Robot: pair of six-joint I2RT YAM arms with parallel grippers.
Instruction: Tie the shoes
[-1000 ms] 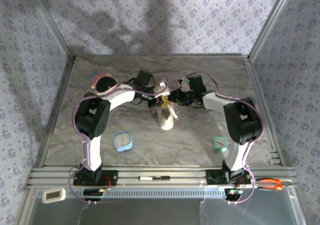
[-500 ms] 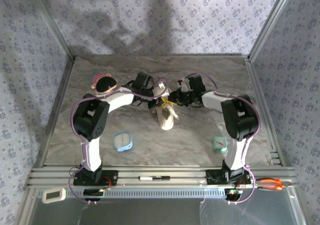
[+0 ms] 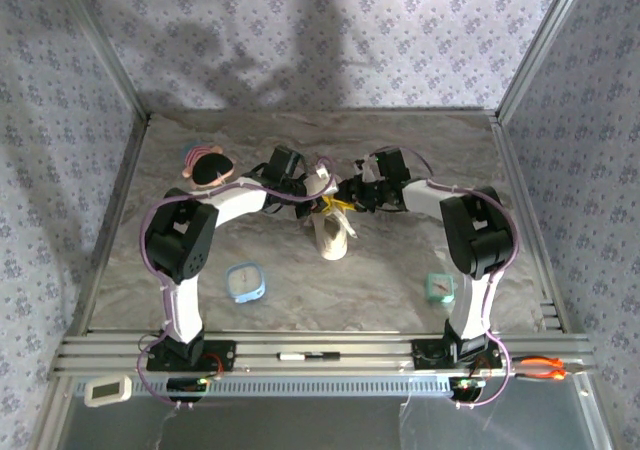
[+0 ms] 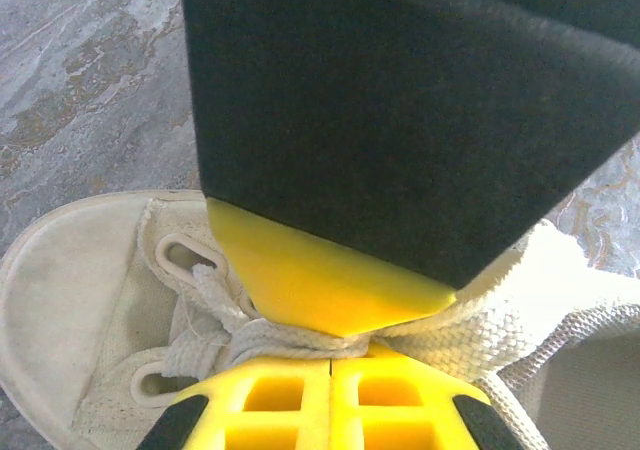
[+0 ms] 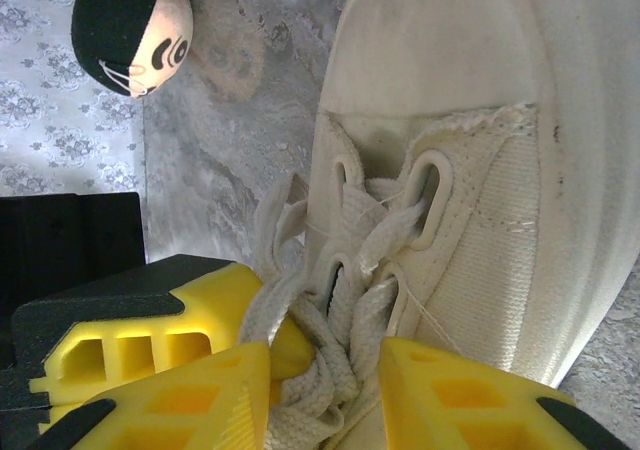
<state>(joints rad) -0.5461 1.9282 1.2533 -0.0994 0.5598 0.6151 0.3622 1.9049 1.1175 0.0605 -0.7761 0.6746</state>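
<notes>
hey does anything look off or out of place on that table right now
Mostly no. The shoe stands upright, its laces loose and untied in a tangle between the grippers. A small dark mark shows on its canvas side. The round doll-like head beside the toe seems unrelated to tying.

Top view high behind arms, looking down; both wrist views close above shoe (image 4: 90,300)
</notes>
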